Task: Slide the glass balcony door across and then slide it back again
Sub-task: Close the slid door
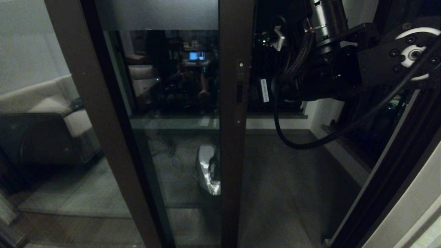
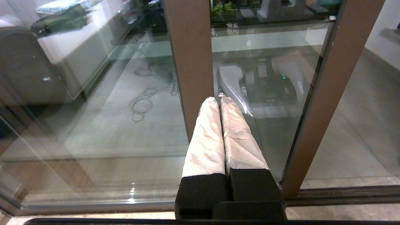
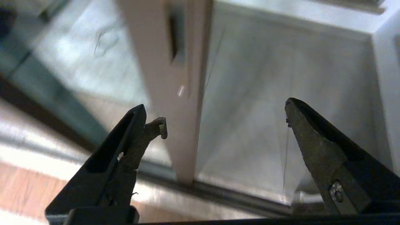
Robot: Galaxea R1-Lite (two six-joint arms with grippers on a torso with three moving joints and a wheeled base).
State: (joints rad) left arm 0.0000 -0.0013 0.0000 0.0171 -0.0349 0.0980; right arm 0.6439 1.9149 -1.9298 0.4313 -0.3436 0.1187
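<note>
Centre of head view: glass balcony door, dk brown frame, frosted strip along top, glass below reflecting a dim room. Its stile runs upright thru mid-frame; slim black recessed handle set in stile at approx upper third. Door stands part-way across; open gap to its right shows grey tiled balcony floor. Plain brown frame member leans across left side. Right arm enters upper right, raised, black cable looping below it; its fingers not visible here. White robot base reflected low in glass, just left of stile.

Left wrist view: left gripper, cloth-wrapped fingers pressed together, holding nothing, pointing at lower glass, apart from it. Brown upright behind tips; second brown upright further along. Floor track at base.

Right wrist view: right gripper, jaws spread wide, nothing between them. Left-hand finger and other finger straddle door stile w/ handle slot beyond the tips; no contact seen. Bottom rail below.
</note>
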